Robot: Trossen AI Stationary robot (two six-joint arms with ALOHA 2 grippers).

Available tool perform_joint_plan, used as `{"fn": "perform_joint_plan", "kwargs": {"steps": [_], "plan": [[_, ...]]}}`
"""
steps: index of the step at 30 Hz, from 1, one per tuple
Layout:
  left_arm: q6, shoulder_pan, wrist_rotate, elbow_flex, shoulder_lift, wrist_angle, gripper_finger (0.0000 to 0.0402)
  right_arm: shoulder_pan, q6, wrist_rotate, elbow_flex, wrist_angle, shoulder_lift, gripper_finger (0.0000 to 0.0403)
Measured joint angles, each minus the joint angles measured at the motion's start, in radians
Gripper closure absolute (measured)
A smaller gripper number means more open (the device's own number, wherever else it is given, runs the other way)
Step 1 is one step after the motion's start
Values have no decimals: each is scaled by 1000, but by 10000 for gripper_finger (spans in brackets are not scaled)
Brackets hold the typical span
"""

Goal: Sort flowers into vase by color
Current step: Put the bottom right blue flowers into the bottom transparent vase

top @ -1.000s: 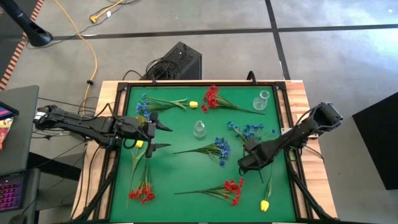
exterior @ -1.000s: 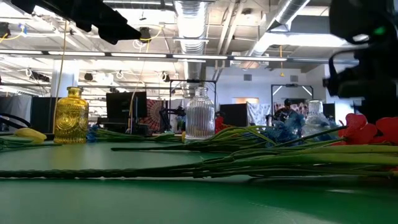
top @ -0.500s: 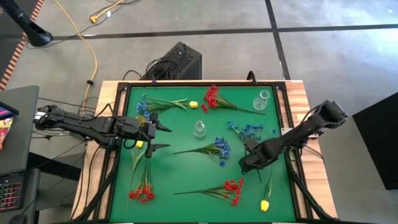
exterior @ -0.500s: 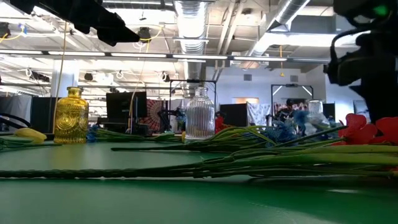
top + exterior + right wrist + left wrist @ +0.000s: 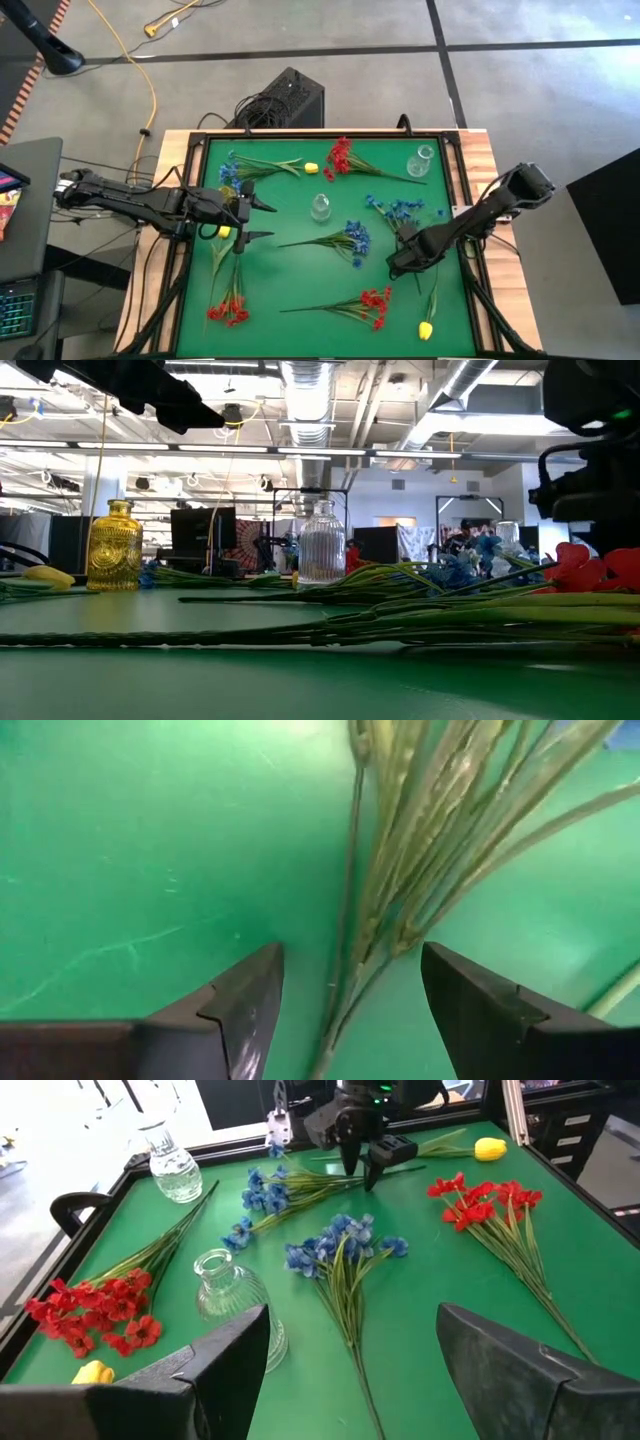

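The right gripper (image 5: pixel 345 995) hangs open and empty, straddling the thin green stems of the blue-bloomed artificial sprig (image 5: pixel 397 210) on the green felt mat (image 5: pixel 290 282) — it should close squarely on the whole bundle — while the left gripper (image 5: pixel 258 219) waits wide open.

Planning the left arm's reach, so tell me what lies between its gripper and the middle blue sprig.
Only bare green mat separates left gripper from blue sprig, per the high view.
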Motion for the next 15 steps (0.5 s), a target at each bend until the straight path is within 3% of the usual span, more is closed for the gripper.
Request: {"fn": "perform_joint_plan", "kwargs": {"steps": [4,7,15], "plan": [[-5,0,0,0,0,0,125,0,-14,-16,4,24,27,152],[-6,0,0,0,0,0,125,0,-14,-20,3,34,28,185],[-8,0,0,0,0,-1,125,-9,-14,-16,-1,28,-6,342]]}}
